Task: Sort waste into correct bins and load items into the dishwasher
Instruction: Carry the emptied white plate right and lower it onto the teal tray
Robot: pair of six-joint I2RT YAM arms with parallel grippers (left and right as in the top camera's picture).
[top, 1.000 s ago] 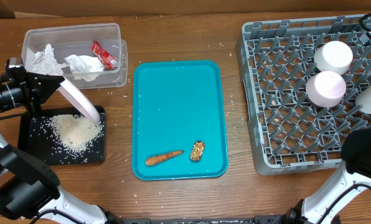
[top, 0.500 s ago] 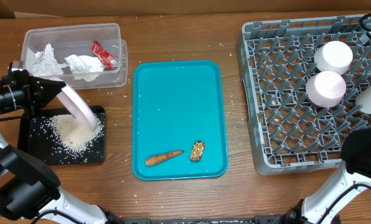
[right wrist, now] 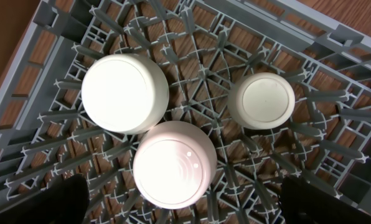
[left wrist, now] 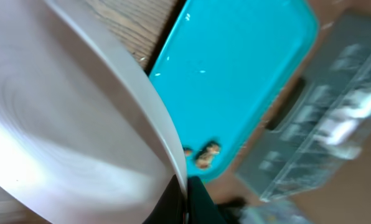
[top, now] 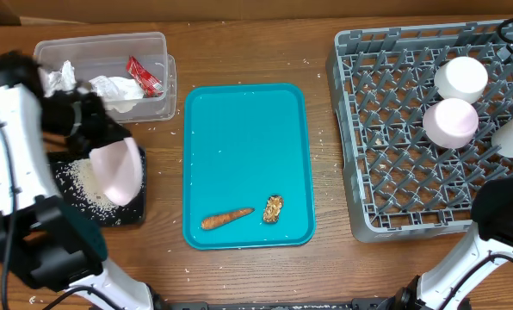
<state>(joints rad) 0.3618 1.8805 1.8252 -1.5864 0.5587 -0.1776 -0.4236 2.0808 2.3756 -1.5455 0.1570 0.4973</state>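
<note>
Overhead, my left hand [top: 91, 131] is clenched on the large round white plate [top: 119, 172], tilted above the flat black tray [top: 129, 212] by the bench's [top: 330, 250] left edge; I'd hold it steep so leftovers land on the white rice grains [top: 86, 182] inside its rim.

The plate [top: 119, 172] at the black left pincer [left wrist: 184, 200] is plain white; under it, white rice grains [top: 86, 182] speckle a black tray [top: 129, 213]. Beside the pincer the serving tray [top: 248, 138] is teal, its carrot piece [top: 226, 219] orange, its food lump [top: 274, 208] brown. Far from it, a grey lattice rack [top: 386, 172] bears white bowls [right wrist: 124, 93]; the table [top: 248, 43] is brown wood grain.
</note>
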